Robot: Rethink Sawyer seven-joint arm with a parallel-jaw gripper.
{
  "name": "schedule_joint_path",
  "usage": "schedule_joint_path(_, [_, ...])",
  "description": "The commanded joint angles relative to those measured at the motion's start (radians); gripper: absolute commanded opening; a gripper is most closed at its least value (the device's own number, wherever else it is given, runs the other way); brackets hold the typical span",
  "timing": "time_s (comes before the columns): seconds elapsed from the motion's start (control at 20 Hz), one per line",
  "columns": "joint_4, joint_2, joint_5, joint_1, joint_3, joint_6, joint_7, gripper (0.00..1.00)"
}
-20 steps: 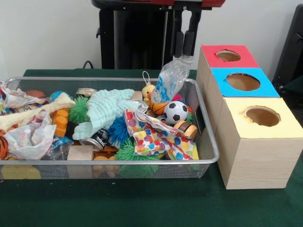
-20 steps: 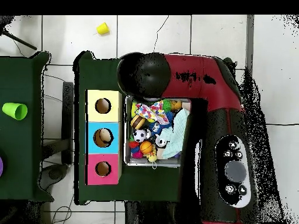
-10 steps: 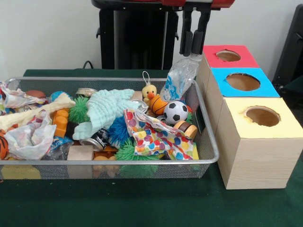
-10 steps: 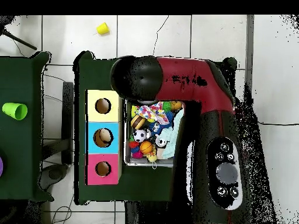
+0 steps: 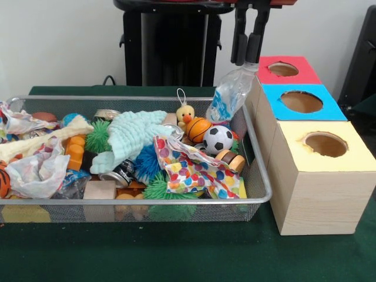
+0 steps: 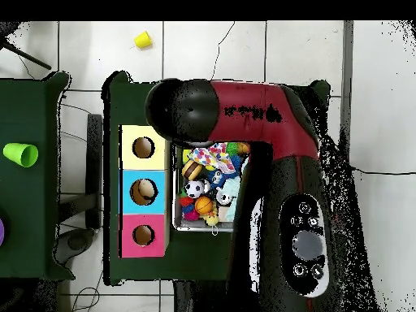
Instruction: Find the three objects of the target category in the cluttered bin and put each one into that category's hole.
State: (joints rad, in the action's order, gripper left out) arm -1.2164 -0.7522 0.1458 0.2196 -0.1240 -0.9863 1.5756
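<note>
We see the black tool pinching a crumpled clear plastic bottle by its neck, above the wire mesh bin's right end.

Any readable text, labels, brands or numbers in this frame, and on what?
None can be read.
Bottle held by the gripper: blue label, print too blurred.
Can in the bin: markings too small to read.
Arm: round buttons, no legible marks.
Red, blue and yellow boxes: no writing.

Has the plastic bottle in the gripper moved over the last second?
Yes. The plastic bottle, held by the gripper, has shifted toward the red-topped box and slightly upward.
</note>
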Motion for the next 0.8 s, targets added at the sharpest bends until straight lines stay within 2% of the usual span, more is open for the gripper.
schedule_joint_path(0.05, [-0.136,-0.008,-0.032,-0.020,0.026,-0.092,0.188,0.00])
schedule_joint_path(0.8, [-0.154,-0.035,-0.066,-0.088,0.086,-0.093,0.218,0.00])
